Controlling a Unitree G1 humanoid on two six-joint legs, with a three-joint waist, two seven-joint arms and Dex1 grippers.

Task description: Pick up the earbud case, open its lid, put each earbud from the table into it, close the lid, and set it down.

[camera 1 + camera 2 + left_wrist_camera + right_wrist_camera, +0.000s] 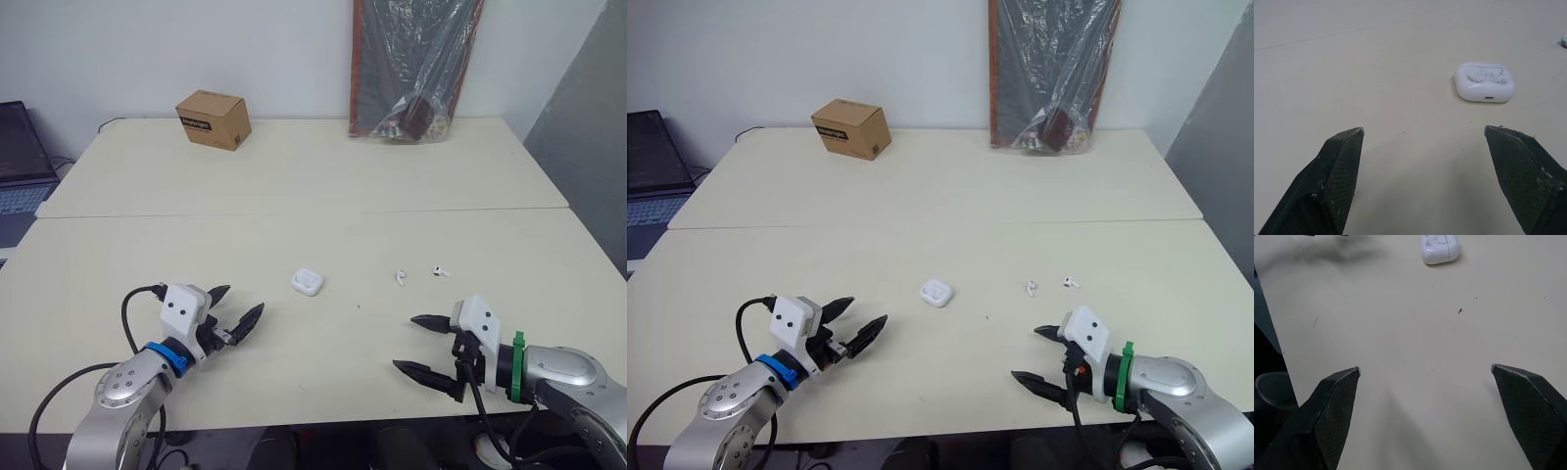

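The left fingers (245, 320) are spread wide with nothing between them, tips just above the tabletop (294, 176), and the right fingers (431, 321) gape just as wide, also holding nothing. From where I stand, some things are hard to read. The earbud case (307, 282) lies flat on the tabletop with its scuffed broad face up and its port end turned toward the left fingers, but I can't make out the lid seam well enough to say more than that it looks closed. Seen from the right wrist, the case (1440, 248) is cut off at the frame's edge. One earbud (400, 277) and a second earbud (438, 270) are only small white specks, so I can't tell which way either of them lies. The case sits a little ahead of the left fingertips, off toward the right arm's side, apart from both fingers and touching neither. It is nearer the left fingers than the right ones. The two earbuds lie ahead of the right fingertips, near each other but not touching, and apart from the case. Well beyond it all, at the far edge of the tabletop, stand a cardboard box (214, 118) and a plastic-wrapped board (416, 69) leaning on the wall. A laptop (20, 166) beyond the left arm is partly cut off.
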